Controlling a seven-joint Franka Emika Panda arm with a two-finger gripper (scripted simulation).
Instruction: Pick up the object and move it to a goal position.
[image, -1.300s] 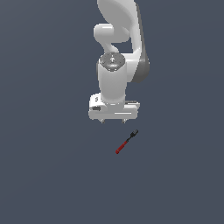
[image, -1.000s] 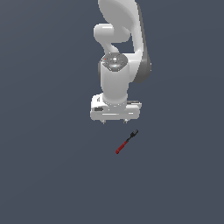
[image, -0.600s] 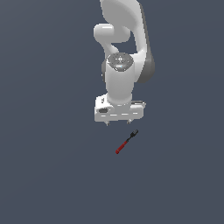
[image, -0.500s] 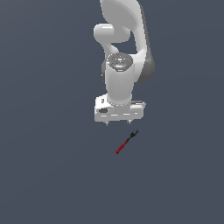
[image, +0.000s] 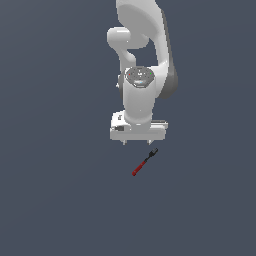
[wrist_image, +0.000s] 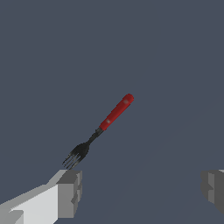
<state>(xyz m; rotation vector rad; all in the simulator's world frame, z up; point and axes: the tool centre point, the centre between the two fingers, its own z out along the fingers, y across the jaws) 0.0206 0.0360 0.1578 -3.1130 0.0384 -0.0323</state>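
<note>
The object is a small fork with a red handle and a dark shaft and head (image: 144, 162). It lies flat on the dark grey floor, below the gripper in the exterior view. In the wrist view the fork (wrist_image: 105, 124) lies diagonally, its blackish tines close to one grey fingertip (wrist_image: 70, 193). My gripper (image: 137, 143) is open and empty, its fingers wide apart, hovering above and just beside the fork's head. In the wrist view the gripper (wrist_image: 142, 190) shows both fingertips, with the fork outside the gap.
The white arm (image: 142, 60) rises behind the gripper in the exterior view. The floor (image: 60, 190) is a plain dark grey surface with no other objects in view.
The gripper and arm have shifted slightly toward the exterior view's right and a little lower, closer to the fork. The fork has not moved.
</note>
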